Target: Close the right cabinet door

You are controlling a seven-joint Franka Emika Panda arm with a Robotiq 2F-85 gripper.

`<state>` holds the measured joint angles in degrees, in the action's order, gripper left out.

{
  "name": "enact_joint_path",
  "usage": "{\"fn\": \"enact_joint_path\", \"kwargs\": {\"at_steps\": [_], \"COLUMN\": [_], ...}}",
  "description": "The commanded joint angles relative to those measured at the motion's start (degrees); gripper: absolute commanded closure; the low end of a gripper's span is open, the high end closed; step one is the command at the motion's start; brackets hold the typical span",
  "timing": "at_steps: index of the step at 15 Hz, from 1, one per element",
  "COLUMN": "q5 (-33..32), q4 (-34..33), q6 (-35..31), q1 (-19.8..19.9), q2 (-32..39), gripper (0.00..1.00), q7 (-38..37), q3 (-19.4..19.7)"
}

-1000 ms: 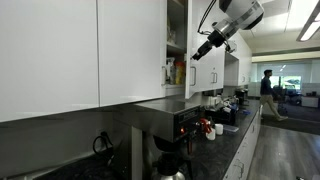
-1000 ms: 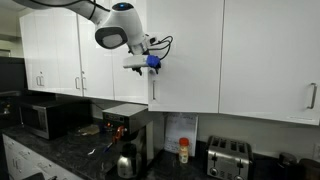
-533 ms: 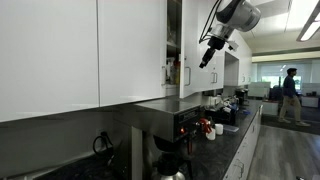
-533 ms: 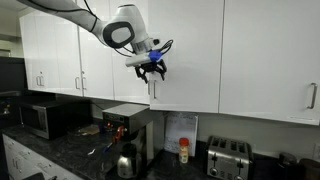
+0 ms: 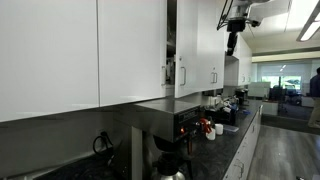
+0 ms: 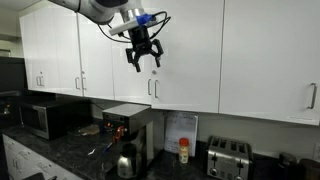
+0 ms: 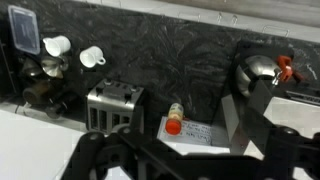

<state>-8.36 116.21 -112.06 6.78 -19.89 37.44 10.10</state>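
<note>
The right cabinet door (image 6: pixel 186 55) is a glossy white panel with a slim silver bar handle (image 6: pixel 155 88) at its left edge. In an exterior view it lies almost flush with its neighbours. In an exterior view the door (image 5: pixel 187 45) stands almost shut, with a narrow dark gap beside its handle (image 5: pixel 183 72). My gripper (image 6: pixel 143 62) hangs in the air in front of the cabinets, fingers down and spread, holding nothing and clear of the door. It also shows off the cabinet faces (image 5: pixel 232 44). In the wrist view the gripper (image 7: pixel 180 150) is open over the counter.
Below are a black counter (image 6: pixel 170 165), a coffee machine (image 6: pixel 127 122), a kettle (image 6: pixel 127 160), a toaster (image 6: pixel 229 157), a red-capped bottle (image 6: pixel 183 150) and a microwave (image 6: pixel 50 117). The wrist view shows the toaster (image 7: pixel 112 103), the bottle (image 7: pixel 174 122) and cups (image 7: pixel 92 57).
The door has swung from ajar to nearly shut. My gripper has left the door edge, pulled back from the cabinet and turned to point downward.
</note>
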Motion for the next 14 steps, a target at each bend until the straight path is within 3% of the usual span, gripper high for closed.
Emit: {"fn": "enact_joint_path", "kwargs": {"at_steps": [1, 9, 14], "q5": [-4.64, 3.05, 2.89], "q4": [-3.39, -7.31, -6.37], "q6": [11.98, 34.65, 34.73], "q1": [1.11, 0.12, -0.27], "q2": [-2.54, -6.38, -7.10], "gripper": [0.00, 0.00, 0.00], "q7": [-2.09, -11.65, -12.13], "q3": [0.69, 4.17, 4.20]}}
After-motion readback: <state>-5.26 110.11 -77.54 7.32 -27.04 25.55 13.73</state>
